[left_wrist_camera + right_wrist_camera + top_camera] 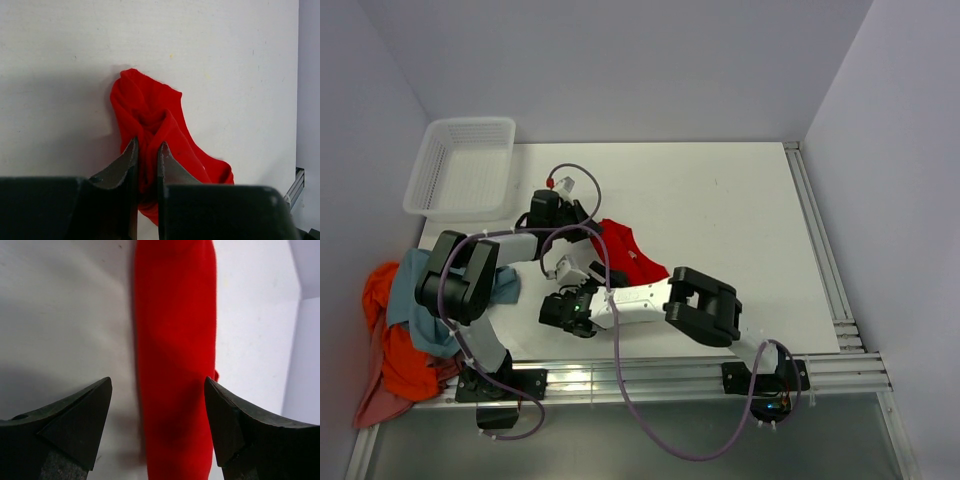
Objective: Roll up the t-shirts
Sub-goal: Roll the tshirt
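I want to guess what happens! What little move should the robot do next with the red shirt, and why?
Probably close the right gripper on the red shirt. Its jaws stand open on either side of the rolled cloth, and the left gripper pinches a fold, so both would hold it.

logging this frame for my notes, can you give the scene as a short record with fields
red t-shirt: bunched into a long shape on the table
left pincer: shut on the red t-shirt
right pincer: open, straddling the red t-shirt
other t-shirts: orange and grey-blue, piled at the table's left edge
basket: white, far left corner
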Available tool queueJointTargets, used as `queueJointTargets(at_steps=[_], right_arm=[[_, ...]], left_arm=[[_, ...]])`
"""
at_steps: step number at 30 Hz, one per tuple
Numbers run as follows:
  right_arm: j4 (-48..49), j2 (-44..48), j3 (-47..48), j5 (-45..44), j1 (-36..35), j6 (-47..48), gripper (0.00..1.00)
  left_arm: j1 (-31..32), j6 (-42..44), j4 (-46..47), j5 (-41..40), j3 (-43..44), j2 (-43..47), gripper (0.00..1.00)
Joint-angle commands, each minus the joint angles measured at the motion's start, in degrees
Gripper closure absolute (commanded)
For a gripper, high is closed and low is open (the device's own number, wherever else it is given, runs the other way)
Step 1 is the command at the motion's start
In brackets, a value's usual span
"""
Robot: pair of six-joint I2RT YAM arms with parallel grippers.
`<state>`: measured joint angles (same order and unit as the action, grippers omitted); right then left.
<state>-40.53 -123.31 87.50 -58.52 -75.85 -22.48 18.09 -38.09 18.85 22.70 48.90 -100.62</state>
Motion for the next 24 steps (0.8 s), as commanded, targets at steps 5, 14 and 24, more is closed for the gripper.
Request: queueJointTargets(at_steps=[5, 14, 24], right_arm=[[-2.09, -3.43, 2.67, -9.85, 1.23, -1.51, 0.19], [-4.38, -8.35, 3.64, -9.16, 3.17, -4.15, 0.21], [2.65, -1.15, -2.07, 2.35, 7.03, -2.21, 1.0]], left_arm=[[0.19, 1.44, 1.45, 2.88, 2.51, -1.6, 0.94], [0.19, 1.87, 0.57, 3.76, 3.74, -2.65, 0.94], [0.19, 2.31, -0.13, 5.25, 4.79, -4.06, 0.94]])
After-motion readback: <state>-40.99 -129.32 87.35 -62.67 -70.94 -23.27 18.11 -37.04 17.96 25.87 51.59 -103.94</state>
